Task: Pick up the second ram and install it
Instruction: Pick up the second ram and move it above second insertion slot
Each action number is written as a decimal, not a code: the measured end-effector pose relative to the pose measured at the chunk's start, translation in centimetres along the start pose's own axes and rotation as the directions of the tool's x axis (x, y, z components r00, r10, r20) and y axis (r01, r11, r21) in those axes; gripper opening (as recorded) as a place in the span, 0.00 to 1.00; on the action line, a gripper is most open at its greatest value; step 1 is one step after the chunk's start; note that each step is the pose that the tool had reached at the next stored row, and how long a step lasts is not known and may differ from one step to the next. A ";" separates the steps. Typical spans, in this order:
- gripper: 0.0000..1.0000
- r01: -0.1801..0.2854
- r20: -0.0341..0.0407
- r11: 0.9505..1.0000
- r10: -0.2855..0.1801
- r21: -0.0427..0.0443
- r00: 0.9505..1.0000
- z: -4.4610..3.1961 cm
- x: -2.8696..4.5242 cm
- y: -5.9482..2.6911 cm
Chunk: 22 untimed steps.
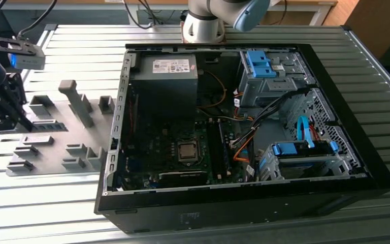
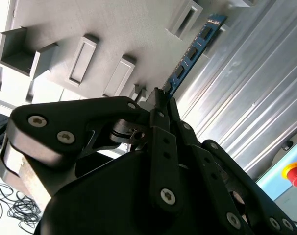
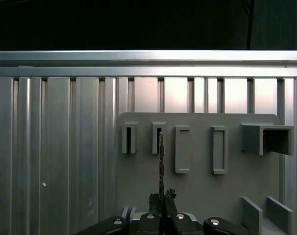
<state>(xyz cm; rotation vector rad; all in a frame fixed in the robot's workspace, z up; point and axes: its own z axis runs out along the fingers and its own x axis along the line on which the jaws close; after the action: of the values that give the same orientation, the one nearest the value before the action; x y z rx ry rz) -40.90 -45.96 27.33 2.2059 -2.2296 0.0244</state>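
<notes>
The second ram [image 2: 193, 48] is a thin blue-green stick with dark chips, and my gripper [image 2: 160, 99] is shut on one end of it. In the first wrist view the ram [image 3: 161, 156] shows edge-on, rising from my gripper [image 3: 161, 199] toward a narrow slotted holder [image 3: 158, 137] on the grey fixture plate [image 3: 197, 186]. Whether its far end touches that holder I cannot tell. In the exterior view my gripper [image 1: 6, 109] hangs over the far left of the grey fixture plate [image 1: 59, 147], well away from the open computer case [image 1: 114, 168].
The case lies open on the ribbed metal table [image 1: 59, 40], with long black memory slots [image 1: 217, 147] beside the processor socket [image 1: 187, 151]. A power supply [image 1: 164, 81], blue drive cages [image 1: 263, 63] and loose cables [image 1: 246, 147] crowd the case. Grey blocks [image 1: 76, 101] stand on the plate.
</notes>
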 end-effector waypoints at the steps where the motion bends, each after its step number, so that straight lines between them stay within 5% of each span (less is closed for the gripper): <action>1: 0.14 0.000 0.000 1.000 0.000 0.000 1.000 -0.08 0.00 0.00; 22: 0.14 0.000 0.000 1.000 0.000 0.000 1.000 -1.95 0.03 -0.02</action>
<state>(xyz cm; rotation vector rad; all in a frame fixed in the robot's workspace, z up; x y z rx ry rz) -40.90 -45.96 29.28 2.2059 -2.2297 0.0244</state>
